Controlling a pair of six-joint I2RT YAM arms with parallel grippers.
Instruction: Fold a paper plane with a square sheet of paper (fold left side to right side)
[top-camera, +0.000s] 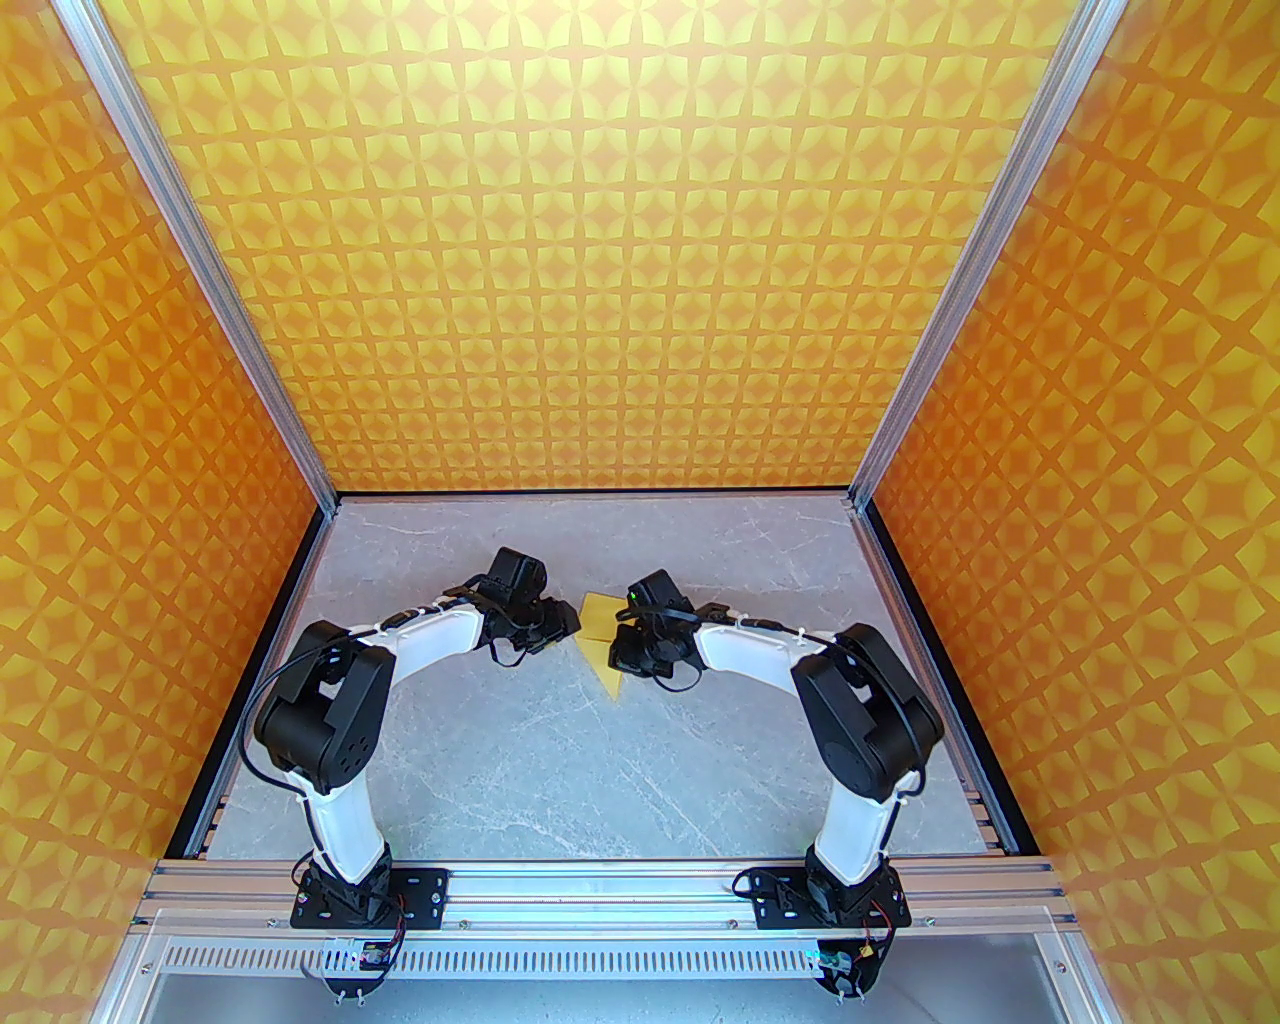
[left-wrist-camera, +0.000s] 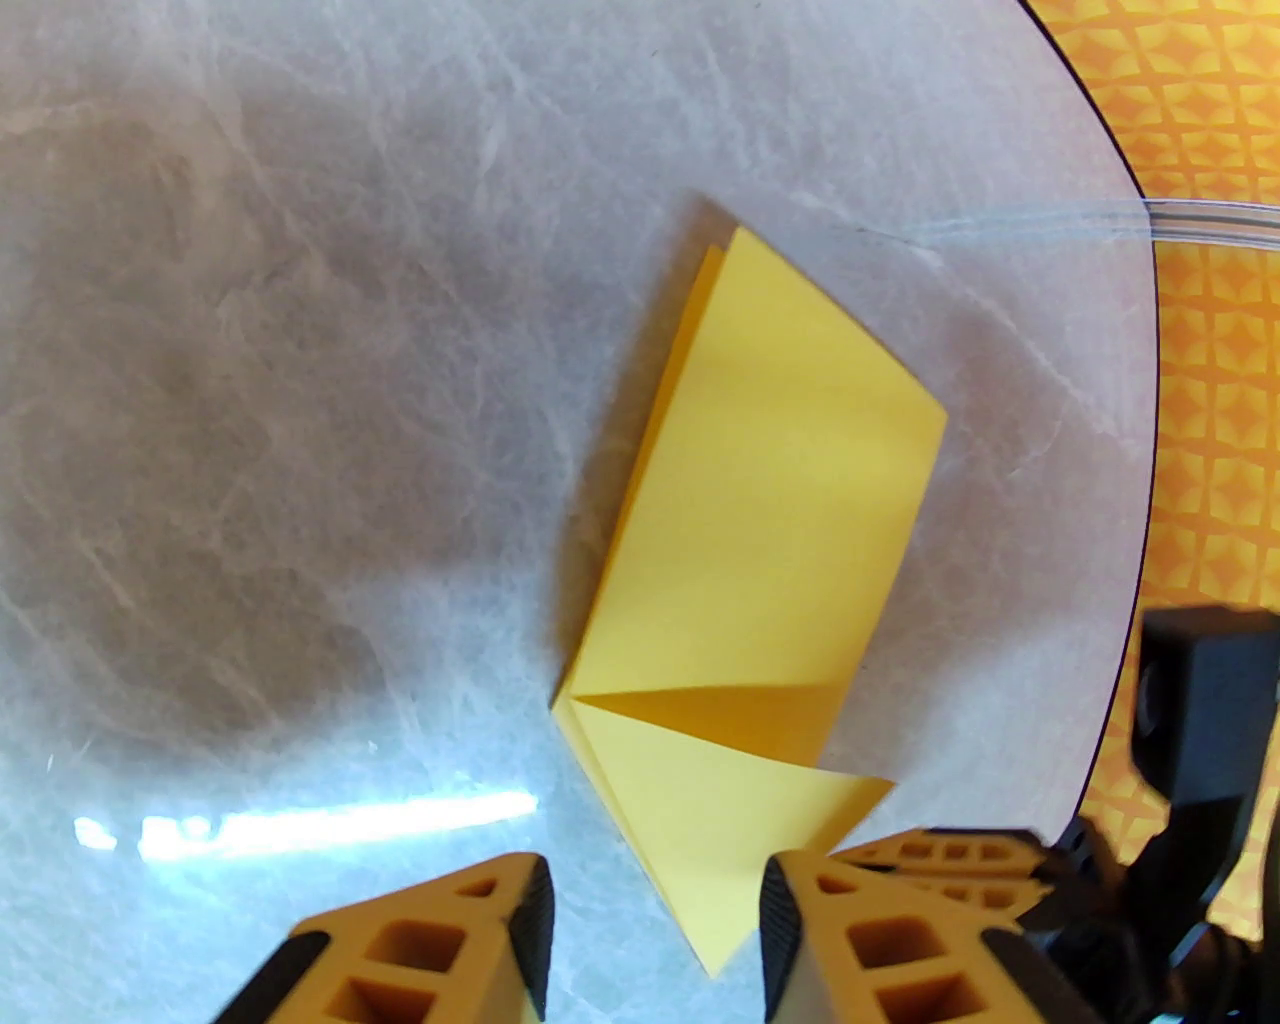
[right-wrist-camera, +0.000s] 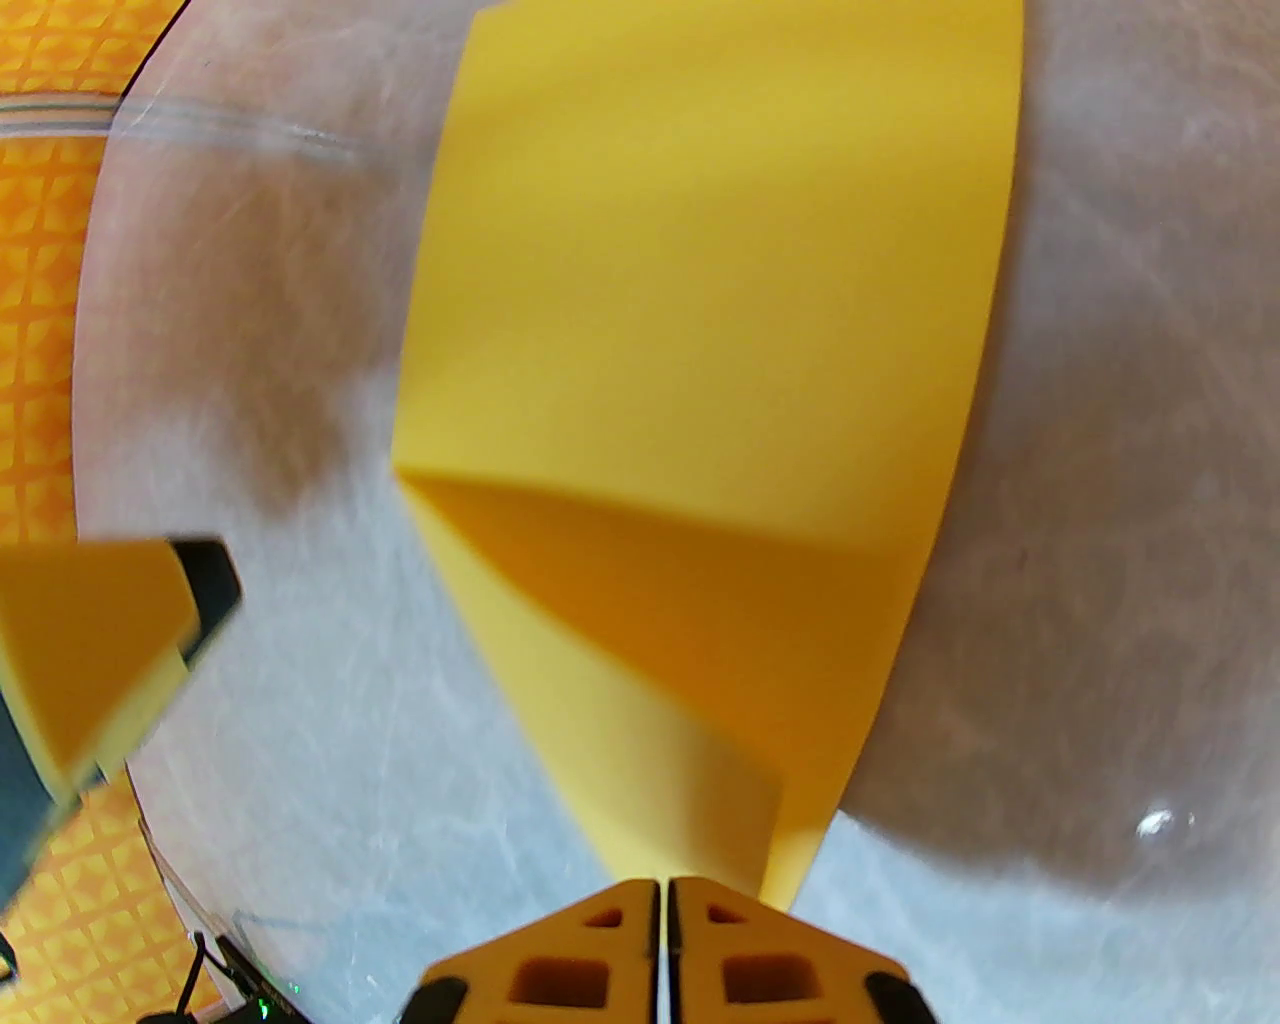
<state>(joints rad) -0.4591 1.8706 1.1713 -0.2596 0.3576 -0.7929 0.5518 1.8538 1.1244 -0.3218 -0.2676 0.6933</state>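
Observation:
The square sheet of paper (top-camera: 601, 648) lies mid-table, plain yellow and folded into a long shape with one sharp point. In the left wrist view the sheet (left-wrist-camera: 780, 500) shows a diagonal crease and a raised flap near its point. My left gripper (left-wrist-camera: 655, 930) is open, its fingers on either side of the point and not touching it. In the top view the left gripper (top-camera: 568, 626) sits at the sheet's left edge and the right gripper (top-camera: 622, 655) at its right edge. My right gripper (right-wrist-camera: 662, 895) is shut on the sheet's (right-wrist-camera: 700, 350) near edge.
The grey marbled table (top-camera: 520, 760) stretches toward the arm bases. Orange star-patterned walls (top-camera: 640, 250) close in the back and both sides. One left finger (right-wrist-camera: 110, 640) shows at the left of the right wrist view.

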